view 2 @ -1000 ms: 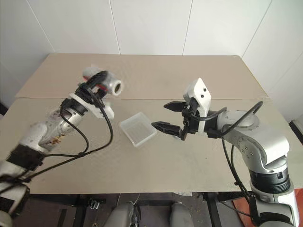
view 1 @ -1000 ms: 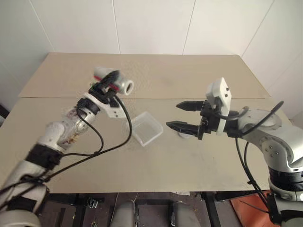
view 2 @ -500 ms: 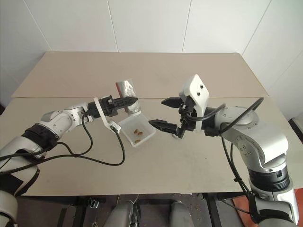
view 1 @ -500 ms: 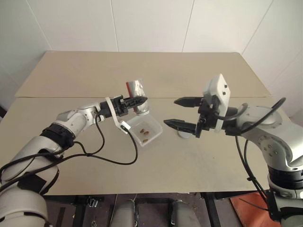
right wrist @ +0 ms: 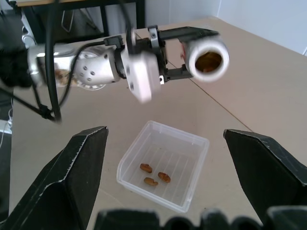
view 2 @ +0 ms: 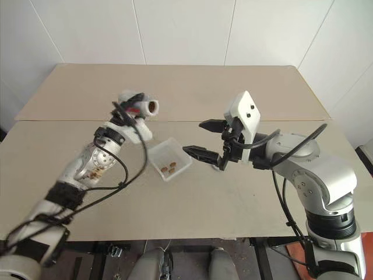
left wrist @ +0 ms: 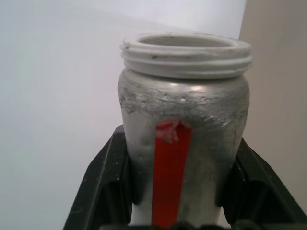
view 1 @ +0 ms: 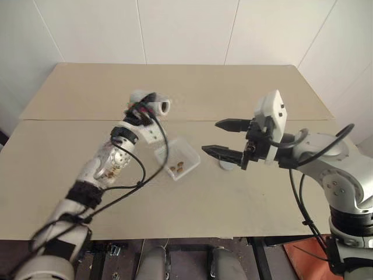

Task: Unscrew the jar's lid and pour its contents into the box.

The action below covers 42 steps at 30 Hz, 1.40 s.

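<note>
Above the beige counter (view 1: 192, 93), the left gripper (view 1: 141, 108) has its jaws clamped on the small silver lidless jar (view 1: 156, 105), held level beyond the shallow ribbed clear plastic box (view 1: 177, 158) with three brown pieces (right wrist: 154, 175) inside, while the right gripper (view 1: 225, 139) hovers beside it, jaws wide apart.

Beige table (view 1: 233, 93) with a seam across, against white panelled walls (view 1: 186, 29).

One open jar (view 1: 152, 104). One clear ribbed box (right wrist: 189, 200) holding three small brown pieces (right wrist: 155, 175). One grey lid (view 1: 227, 165) lying on one table (view 1: 233, 93). Two tools: left tool (view 1: 143, 105), right tool (view 1: 223, 139).
</note>
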Motion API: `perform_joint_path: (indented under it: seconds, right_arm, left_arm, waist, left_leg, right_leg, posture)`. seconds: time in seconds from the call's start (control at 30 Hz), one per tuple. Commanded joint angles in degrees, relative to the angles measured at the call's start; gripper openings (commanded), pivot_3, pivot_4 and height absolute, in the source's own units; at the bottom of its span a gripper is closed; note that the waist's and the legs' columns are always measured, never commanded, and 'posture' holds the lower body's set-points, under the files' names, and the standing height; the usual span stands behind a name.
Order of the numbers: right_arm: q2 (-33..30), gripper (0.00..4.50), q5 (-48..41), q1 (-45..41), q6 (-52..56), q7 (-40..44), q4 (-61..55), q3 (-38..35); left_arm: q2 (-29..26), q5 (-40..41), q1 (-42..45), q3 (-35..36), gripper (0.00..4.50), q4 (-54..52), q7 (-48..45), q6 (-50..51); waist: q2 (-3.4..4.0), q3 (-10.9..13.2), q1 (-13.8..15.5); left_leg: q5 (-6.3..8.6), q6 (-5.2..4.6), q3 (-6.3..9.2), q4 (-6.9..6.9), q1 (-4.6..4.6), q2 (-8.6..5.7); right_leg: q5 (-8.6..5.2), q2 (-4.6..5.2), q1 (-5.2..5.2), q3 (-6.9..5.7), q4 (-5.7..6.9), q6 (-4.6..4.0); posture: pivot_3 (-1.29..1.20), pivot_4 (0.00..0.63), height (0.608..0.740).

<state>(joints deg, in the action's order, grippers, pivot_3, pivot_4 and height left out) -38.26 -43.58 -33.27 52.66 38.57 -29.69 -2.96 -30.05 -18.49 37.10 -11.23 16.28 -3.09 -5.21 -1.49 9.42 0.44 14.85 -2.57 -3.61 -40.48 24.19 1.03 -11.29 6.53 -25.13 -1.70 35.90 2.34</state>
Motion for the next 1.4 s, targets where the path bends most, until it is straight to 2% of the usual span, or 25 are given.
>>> perform_joint_path:
  seconds: [0.03, 0.1, 0.17, 0.27, 0.43, 0.63, 0.77, 0.9, 1.2, 1.4]
  right_arm:
    - [1.4, 4.48, -0.9, 0.4, -2.1, -0.6, -0.1, -2.1]
    - [2.1, 4.48, -0.9, 0.8, -2.4, -0.6, 0.1, -2.1]
    - [2.9, 4.48, -1.4, 0.9, -2.2, -0.9, 0.4, -2.3]
    - [4.0, 4.48, -1.9, 0.6, -2.1, -1.2, 0.9, -2.7]
    - [4.9, 4.48, -2.8, 0.2, -1.4, -1.3, 1.3, -2.8]
    - [4.3, 4.48, -4.0, 0.1, -1.3, -0.5, 1.0, -2.5]
    - [4.2, 4.50, -3.8, 0.1, -1.4, -0.3, 0.9, -1.9]
    - [4.0, 4.50, -3.7, 0.7, -1.5, 0.0, 0.5, -1.7]
    - [-0.1, 4.50, -2.5, 3.9, -3.4, 4.4, 1.2, -2.8]
    - [-6.0, 4.50, 6.2, 9.9, -14.8, 11.7, 7.5, -3.0]
  left_arm:
    - [3.7, 20.4, -2.6, 12.1, 1.93, -10.0, -10.2, 18.6]
    - [7.1, 28.9, -4.4, 18.0, 1.93, -12.7, -11.5, 25.5]
    - [9.2, 33.5, -5.9, 21.0, 1.93, -14.1, -12.3, 29.8]
    - [11.8, 36.5, -9.0, 22.3, 1.93, -14.9, -14.7, 28.0]
    - [13.8, 35.7, -12.5, 21.3, 1.93, -10.1, -18.8, 19.4]
    - [13.8, 31.5, -16.4, 18.7, 1.93, -6.1, -20.5, 10.5]
    - [13.0, 30.5, -18.4, 19.2, 3.22, -5.3, -20.1, 8.6]
    - [11.7, 31.1, -21.4, 19.6, 4.45, -9.8, -21.3, 9.8]
    - [3.2, 38.0, -35.7, 23.1, 4.49, -32.4, -27.6, 18.4]
    - [-8.0, 50.4, -45.1, 34.5, 4.49, -41.7, -41.9, 19.7]
  waist:
    - [0.00, 0.0, -0.1]
    - [0.00, 0.0, -0.3]
    - [0.00, 0.0, -0.4]
    - [0.00, 0.0, -0.4]
    - [0.00, 0.0, 0.0]
    - [0.00, 0.0, 0.1]
    - [0.00, 0.0, 0.0]
    - [0.00, 0.0, -0.1]
    - [0.01, 0.0, -0.2]
    - [0.01, 0.0, -0.2]
  left_leg:
    - [0.00, 0.00, 0.01, -0.01, -0.01, -0.02]
    - [0.00, -0.01, 0.07, -0.01, -0.09, -0.05]
    - [0.01, -0.02, 0.10, -0.02, -0.18, -0.08]
    - [0.03, -0.04, 0.12, -0.01, -0.41, -0.09]
    - [0.04, -0.06, 0.15, -0.02, -0.63, -0.11]
    - [0.06, -0.10, 0.12, 0.00, -0.87, -0.11]
    - [0.06, -0.10, 0.11, 0.00, -0.94, -0.10]
    - [0.06, -0.10, 0.11, 0.01, -0.93, -0.08]
    - [0.08, -0.10, 0.10, 0.16, -0.94, 0.05]
    - [0.08, -0.09, 0.05, 0.27, -1.02, 0.07]
  right_leg:
    - [0.00, -0.02, 0.00, 0.02, 0.03, 0.00]
    - [0.00, -0.04, 0.08, 0.03, 0.06, 0.00]
    - [0.00, -0.04, 0.17, 0.05, 0.07, 0.01]
    - [0.00, -0.05, 0.41, 0.07, 0.04, 0.01]
    - [0.01, -0.05, 0.68, 0.02, -0.08, -0.01]
    - [0.01, -0.05, 0.85, 0.09, -0.18, -0.01]
    - [0.01, -0.04, 0.86, 0.16, -0.20, -0.02]
    - [0.01, -0.05, 0.82, 0.17, -0.19, -0.02]
    - [-0.01, 0.00, 0.77, 0.26, -0.28, -0.05]
    - [-0.06, -0.01, 0.80, 0.25, -0.48, -0.13]
  posture:
    - [0.00, 0.150, 0.740]
    - [0.00, 0.150, 0.740]
    - [0.00, 0.150, 0.740]
    - [0.00, 0.150, 0.740]
    - [0.00, 0.150, 0.740]
    - [0.00, 0.150, 0.740]
    - [0.00, 0.150, 0.740]
    - [0.00, 0.150, 0.740]
    - [0.00, 0.150, 0.740]
    - [0.00, 0.150, 0.740]
